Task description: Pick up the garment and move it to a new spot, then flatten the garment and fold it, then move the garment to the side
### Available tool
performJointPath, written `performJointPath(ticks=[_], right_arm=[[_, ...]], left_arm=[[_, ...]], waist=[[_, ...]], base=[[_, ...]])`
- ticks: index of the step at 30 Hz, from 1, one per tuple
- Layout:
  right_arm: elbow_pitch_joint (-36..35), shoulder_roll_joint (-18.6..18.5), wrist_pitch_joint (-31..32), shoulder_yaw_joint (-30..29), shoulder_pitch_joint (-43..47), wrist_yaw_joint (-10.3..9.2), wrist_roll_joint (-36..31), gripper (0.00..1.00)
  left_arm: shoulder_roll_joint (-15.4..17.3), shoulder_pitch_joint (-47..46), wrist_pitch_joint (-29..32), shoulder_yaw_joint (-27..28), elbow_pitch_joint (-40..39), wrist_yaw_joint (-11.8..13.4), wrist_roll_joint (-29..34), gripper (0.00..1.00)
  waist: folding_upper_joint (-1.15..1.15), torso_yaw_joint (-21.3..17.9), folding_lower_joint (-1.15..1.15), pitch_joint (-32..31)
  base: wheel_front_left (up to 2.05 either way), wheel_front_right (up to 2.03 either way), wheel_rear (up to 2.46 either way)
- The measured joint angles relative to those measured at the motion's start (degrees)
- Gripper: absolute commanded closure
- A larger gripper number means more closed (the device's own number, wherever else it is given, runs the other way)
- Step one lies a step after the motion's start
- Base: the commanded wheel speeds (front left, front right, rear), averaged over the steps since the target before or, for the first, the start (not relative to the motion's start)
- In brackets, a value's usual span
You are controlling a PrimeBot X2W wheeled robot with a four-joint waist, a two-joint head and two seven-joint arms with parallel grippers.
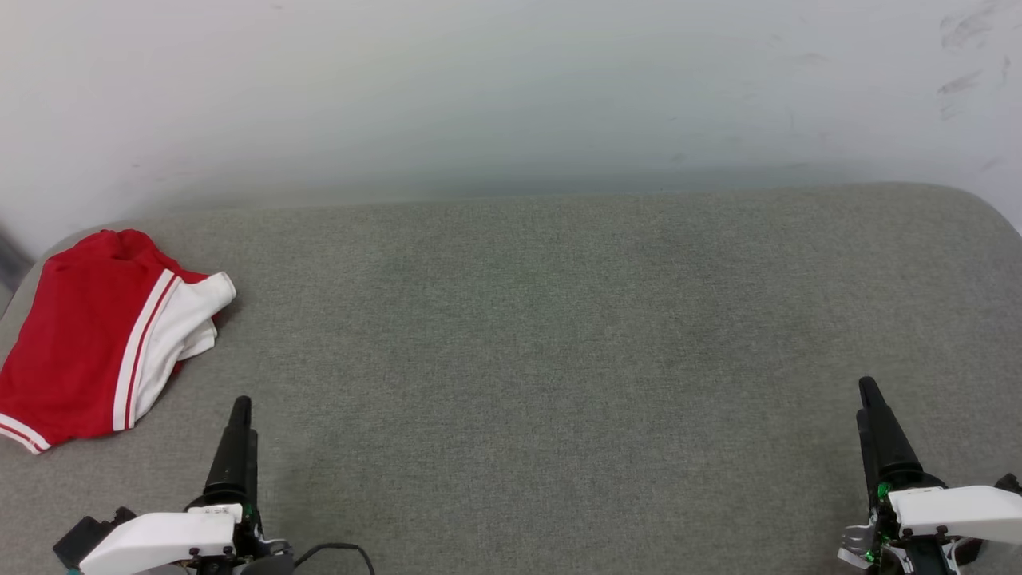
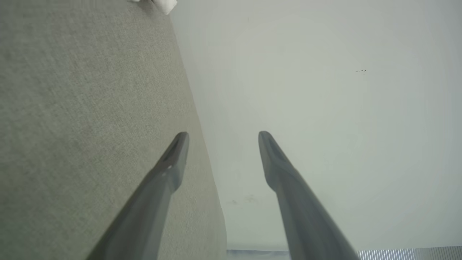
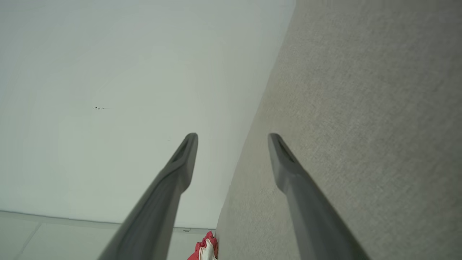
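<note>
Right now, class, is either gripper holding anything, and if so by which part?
Nothing is held. The left gripper and right gripper both stand open and empty; the garment lies untouched on the grey surface.

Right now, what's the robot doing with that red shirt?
Nothing is holding it at this moment. The red and white shirt lies in a loose heap at the far left of the grey cloth-covered surface. The left gripper and the right gripper sit apart at the near edge, both with jaws open and holding nothing. The left one is much closer to the shirt, so it will probably reach for it first.
</note>
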Motion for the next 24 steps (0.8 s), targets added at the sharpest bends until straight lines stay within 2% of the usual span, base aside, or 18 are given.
performJointPath(ticks=[7, 12, 16, 17, 24], right_arm=[[-3.4, 0.0, -1.6, -0.1, 0.0, 0.00, -11.2, 0.00], [-6.6, 0.0, -2.7, 0.0, 0.0, 0.00, -20.5, 0.00], [-9.4, 0.0, -3.5, 0.2, 0.0, 0.00, -27.6, 0.00], [-11.5, 0.0, -4.1, 1.0, -0.1, 0.01, -33.3, 0.00], [-14.6, 0.0, -5.3, 2.7, -0.1, 0.01, -43.6, 0.00]], left_arm=[[0.0, 0.0, -1.6, 3.5, -1.3, 0.0, 6.7, 0.00], [0.0, 0.0, -2.7, 4.5, -4.5, 0.2, 14.0, 0.00], [0.0, 0.0, -3.4, 4.2, -8.1, 2.6, 20.5, 0.00], [0.1, 0.0, -4.1, 2.7, -11.3, 4.4, 25.7, 0.00], [0.1, 0.9, -5.3, -2.7, -16.5, 8.6, 37.3, 0.00]], waist=[[0.00, -0.1, 0.00, 0.1], [0.00, -0.3, 0.00, 0.3], [0.00, -0.4, 0.00, 0.6], [0.00, -0.5, 0.00, 0.8], [0.00, -0.6, 0.00, 1.1]], base=[[0.00, 0.00, 0.00], [0.00, 0.00, 0.00], [0.00, 0.00, 0.00], [0.00, 0.00, 0.00], [0.00, 0.00, 0.00]])
